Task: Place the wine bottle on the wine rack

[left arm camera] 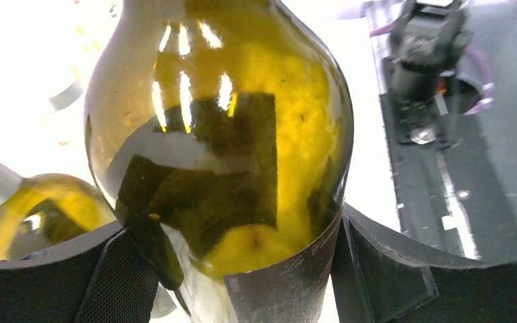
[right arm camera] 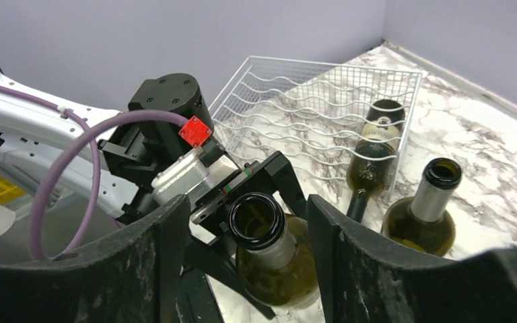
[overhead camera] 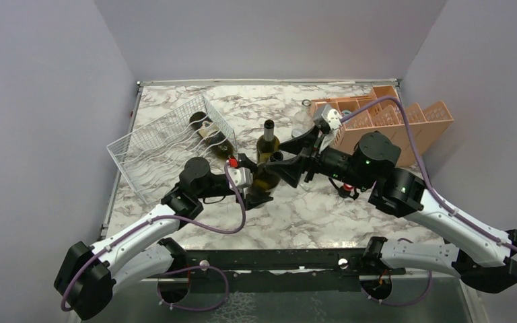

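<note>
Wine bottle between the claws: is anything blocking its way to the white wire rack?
Nothing visible stands between the wine bottle and the rack, but another bottle already lies in the rack's side nearest it.

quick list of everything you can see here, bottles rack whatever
held wine bottle: 1, green, uncapped, gripped by left gripper
upright bottle: 1, green, on table beside it
racked bottle: 1, green, lying in wine rack
wine rack: 1, white wire, back left
crate: 1, orange, back right
glass bottle: 1, clear, by crate
table: 1, white-grey marble
left gripper: 1, black, shut on held wine bottle's body
right gripper: 1, black, open around its neck
</note>
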`<action>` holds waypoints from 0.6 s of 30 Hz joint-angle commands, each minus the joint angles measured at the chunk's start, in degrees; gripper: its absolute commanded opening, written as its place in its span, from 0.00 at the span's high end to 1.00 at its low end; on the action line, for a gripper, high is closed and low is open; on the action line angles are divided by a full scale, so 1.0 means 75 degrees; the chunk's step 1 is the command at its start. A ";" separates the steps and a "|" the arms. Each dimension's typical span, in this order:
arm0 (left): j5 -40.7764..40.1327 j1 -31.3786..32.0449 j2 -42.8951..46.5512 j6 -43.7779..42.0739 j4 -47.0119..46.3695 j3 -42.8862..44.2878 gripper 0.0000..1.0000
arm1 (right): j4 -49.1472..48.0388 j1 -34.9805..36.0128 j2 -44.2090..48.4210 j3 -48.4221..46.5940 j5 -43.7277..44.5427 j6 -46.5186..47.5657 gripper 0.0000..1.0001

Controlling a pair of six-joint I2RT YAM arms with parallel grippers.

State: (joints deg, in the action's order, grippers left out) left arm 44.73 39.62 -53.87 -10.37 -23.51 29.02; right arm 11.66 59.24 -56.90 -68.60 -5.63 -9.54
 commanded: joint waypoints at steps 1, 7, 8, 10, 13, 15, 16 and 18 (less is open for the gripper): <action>-0.1281 0.0021 0.0438 -0.1822 0.0235 0.0719 1.00 | 0.0283 -0.0012 0.0301 -0.0169 0.0608 -0.0145 0.32; -0.2551 0.0018 0.0470 -0.4527 0.2233 0.1687 1.00 | 0.1088 -0.0005 0.0449 -0.0318 0.1288 -0.0151 0.30; -0.2595 0.0024 0.0510 -0.5149 0.2600 0.1781 1.00 | 0.1190 -0.0003 0.0446 -0.0377 0.1310 -0.0163 0.30; -0.2824 0.0026 0.0645 -0.6070 0.2980 0.1792 1.00 | 0.1350 -0.0010 0.0429 -0.0489 0.1307 -0.0201 0.30; -0.3340 0.0019 0.0899 -0.6994 0.2994 0.1670 1.00 | 0.1582 -0.0003 0.0355 -0.0672 0.1371 -0.0246 0.30; -0.3780 0.0023 0.1015 -0.7715 0.2995 0.1581 1.00 | 0.1739 -0.0007 0.0268 -0.0796 0.1350 -0.0285 0.30; -0.3954 0.0026 0.1053 -0.8069 0.2994 0.1545 1.00 | 0.1820 -0.0003 0.0212 -0.0837 0.1291 -0.0286 0.29; -0.4326 0.0025 0.1129 -0.8717 0.2994 0.1497 1.00 | 0.2096 -0.0005 0.0035 -0.0878 0.1094 -0.0230 0.27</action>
State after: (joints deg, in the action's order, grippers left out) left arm 20.47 39.62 -48.16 -59.11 1.69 39.72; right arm 22.85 59.24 -54.83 -72.97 2.70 -10.98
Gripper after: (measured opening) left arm 0.802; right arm 0.713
